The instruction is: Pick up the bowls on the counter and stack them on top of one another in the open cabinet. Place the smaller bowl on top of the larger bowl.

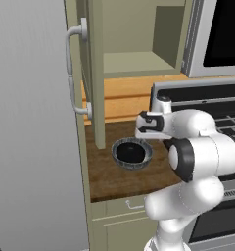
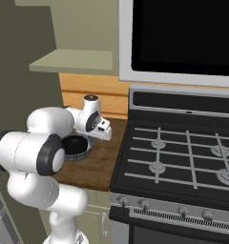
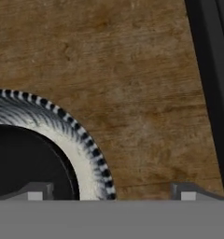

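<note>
The smaller bowl (image 1: 130, 152), solid black, sits inside the larger bowl (image 1: 147, 156), grey-blue and ribbed, on the dark wood counter (image 1: 114, 182). In the hand view the black bowl (image 3: 20, 158) lies at lower left, ringed by the pale speckled wall of the larger bowl (image 3: 83, 154). My gripper (image 3: 111, 192) hangs open just above the nested bowls' right side, its fingertips (image 3: 35, 191) wide apart with the ribbed rim below them. The hand (image 1: 141, 135) (image 2: 105, 131) points down at the counter. The open cabinet (image 1: 134, 63) stands above, its shelf bare.
The cabinet door (image 1: 95, 73) with its white handle hangs open at the left of the counter. A black stove (image 2: 183, 157) borders the counter on the right, with a microwave (image 2: 183, 33) above it. A grey appliance wall (image 1: 31, 122) stands at the left.
</note>
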